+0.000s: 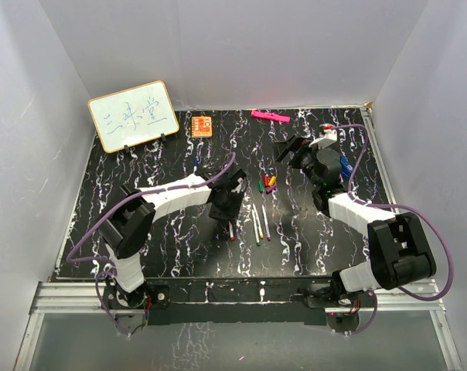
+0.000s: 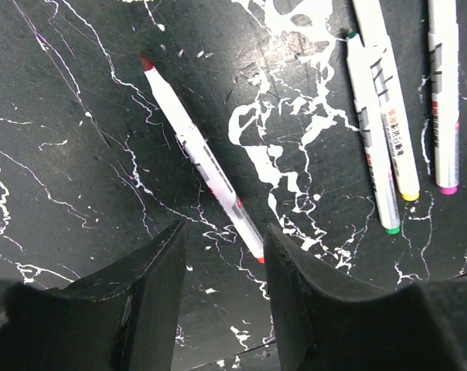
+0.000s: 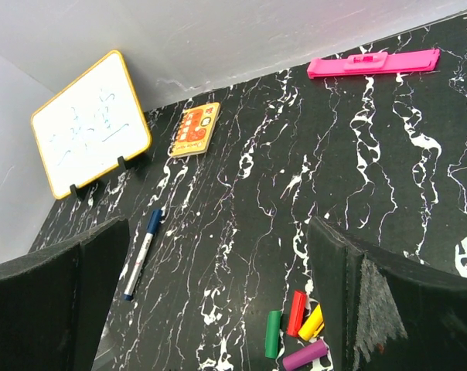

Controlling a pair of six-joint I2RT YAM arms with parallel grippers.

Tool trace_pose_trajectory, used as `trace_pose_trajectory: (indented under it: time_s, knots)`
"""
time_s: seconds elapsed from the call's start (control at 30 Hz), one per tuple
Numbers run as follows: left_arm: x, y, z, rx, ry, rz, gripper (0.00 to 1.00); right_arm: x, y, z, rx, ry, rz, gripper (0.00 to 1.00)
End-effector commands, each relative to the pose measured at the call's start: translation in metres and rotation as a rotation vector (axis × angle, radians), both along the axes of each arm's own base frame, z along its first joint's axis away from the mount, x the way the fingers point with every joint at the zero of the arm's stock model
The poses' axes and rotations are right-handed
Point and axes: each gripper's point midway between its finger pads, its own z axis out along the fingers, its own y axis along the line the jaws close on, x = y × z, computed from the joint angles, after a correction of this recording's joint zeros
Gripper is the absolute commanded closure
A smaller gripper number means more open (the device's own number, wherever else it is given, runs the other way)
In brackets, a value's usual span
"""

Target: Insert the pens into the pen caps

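The left gripper [image 2: 224, 232], jaws apart, hovers astride the tail of a slim white red-tipped marker pen [image 2: 199, 147] near the centre of the black marbled tabletop [image 1: 102, 193] — three more uncapped white pens [image 2: 388, 131] lie just beside. The right gripper [image 3: 218, 232] gapes over four short plastic caps [image 3: 295, 328] — green, red, yellow, purple. Only its wrist camera plainly shows a blue-capped pen [image 3: 141, 255] toward the far-left corner: seemingly one finished, four left.
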Motion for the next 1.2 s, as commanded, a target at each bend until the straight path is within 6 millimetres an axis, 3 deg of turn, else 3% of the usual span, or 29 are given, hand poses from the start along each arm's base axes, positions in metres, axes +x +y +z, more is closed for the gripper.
trace_pose_trajectory:
  time_s: [0.0, 0.27, 0.5, 0.77, 1.0, 1.17]
  knots:
    - [-0.001, 0.002, -0.007, 0.032, 0.008, -0.013, 0.57, 0.0, 0.0, 0.015, 0.013, -0.056, 0.007, 0.02]
    - [-0.007, 0.01, -0.026, 0.087, 0.049, -0.026, 0.58, -0.001, 0.0, 0.014, 0.013, -0.056, 0.012, 0.03]
    - [-0.026, 0.042, -0.036, 0.206, 0.104, -0.069, 0.62, 0.0, 0.0, 0.015, 0.015, -0.06, 0.009, 0.03]
    - [-0.042, 0.062, -0.043, 0.281, 0.164, -0.137, 0.68, 0.0, 0.0, 0.013, 0.019, -0.053, 0.009, 0.03]
    - [-0.034, 0.099, -0.051, 0.505, 0.158, -0.171, 0.69, 0.0, 0.001, 0.017, 0.024, -0.061, 0.01, 0.03]
    - [-0.035, 0.102, -0.057, 0.518, 0.162, -0.177, 0.73, -0.001, 0.001, 0.018, 0.027, -0.061, 0.012, 0.03]
